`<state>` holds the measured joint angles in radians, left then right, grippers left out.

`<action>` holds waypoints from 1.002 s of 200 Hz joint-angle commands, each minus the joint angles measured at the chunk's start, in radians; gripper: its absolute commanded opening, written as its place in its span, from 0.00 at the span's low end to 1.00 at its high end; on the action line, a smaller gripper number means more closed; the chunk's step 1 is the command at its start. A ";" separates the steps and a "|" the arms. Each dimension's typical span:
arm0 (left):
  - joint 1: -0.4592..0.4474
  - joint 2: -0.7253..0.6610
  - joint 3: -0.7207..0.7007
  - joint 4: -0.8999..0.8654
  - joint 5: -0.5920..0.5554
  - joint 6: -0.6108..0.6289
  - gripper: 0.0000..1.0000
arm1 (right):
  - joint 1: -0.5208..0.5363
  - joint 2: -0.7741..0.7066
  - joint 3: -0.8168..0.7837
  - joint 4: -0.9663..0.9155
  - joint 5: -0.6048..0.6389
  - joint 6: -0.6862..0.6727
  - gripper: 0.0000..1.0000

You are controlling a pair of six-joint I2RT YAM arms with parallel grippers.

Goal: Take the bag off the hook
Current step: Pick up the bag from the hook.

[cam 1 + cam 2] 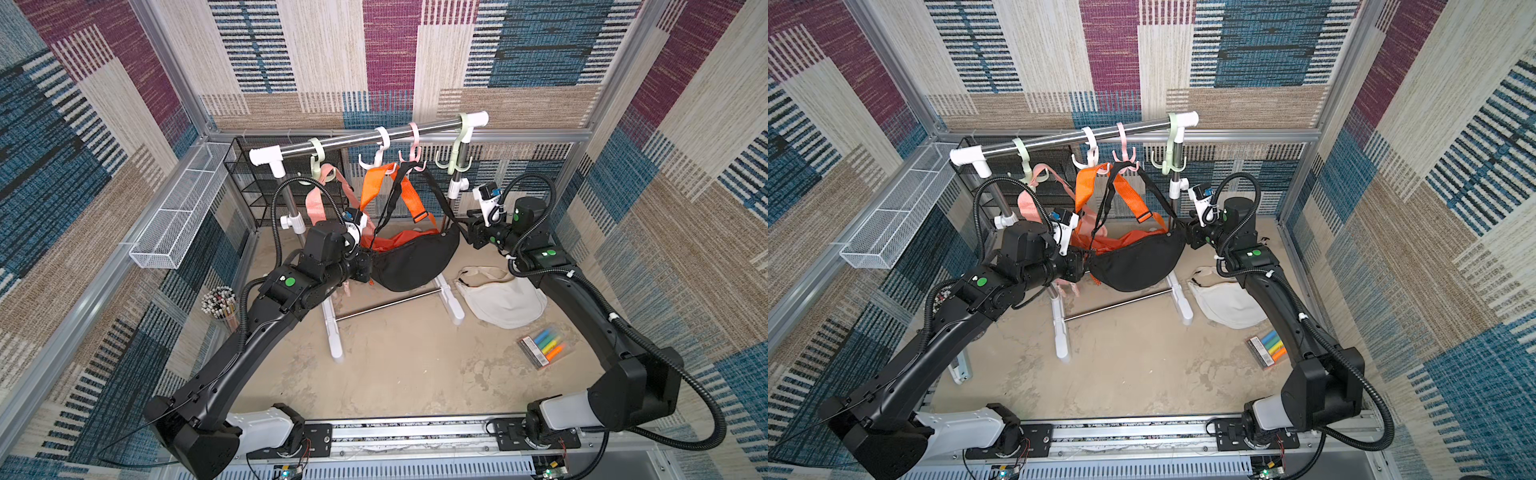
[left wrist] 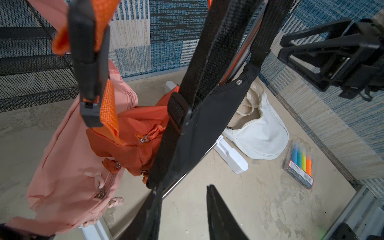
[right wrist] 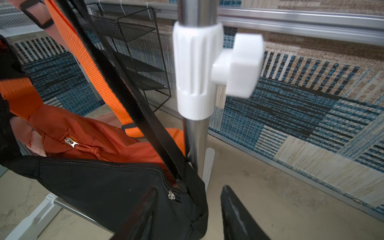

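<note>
In a top view, the black bag (image 1: pixel 415 262) hung by its strap (image 1: pixel 436 195) from the pink hook (image 1: pixel 413 160). The left gripper (image 1: pixel 365 272) was at one end of it and the right gripper (image 1: pixel 467 232) at the other. The bag looked soft and light, so it would likely sag and swing. The strap near the hook seemed the best place to lift. The floor (image 1: pixel 395 365) was sandy, with a white bag (image 1: pixel 498 299) lying on it and patterned walls close by.

In the left wrist view, the left jaws stood apart, one finger (image 2: pixel 149 216) touching the bag's end.

In the right wrist view, the right jaws stood apart around the bag's corner, not squeezing it, beside the stand's pole (image 3: pixel 195 135).
</note>
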<state>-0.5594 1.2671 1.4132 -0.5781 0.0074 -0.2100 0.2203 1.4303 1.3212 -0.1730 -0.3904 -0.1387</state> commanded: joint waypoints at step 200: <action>0.036 0.047 -0.022 0.020 -0.001 -0.003 0.32 | 0.000 0.060 -0.038 0.116 -0.042 -0.092 0.49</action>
<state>-0.5259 1.3087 1.3914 -0.5728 0.0238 -0.2077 0.2207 1.4811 1.2724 -0.0856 -0.4358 -0.2115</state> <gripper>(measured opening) 0.318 0.492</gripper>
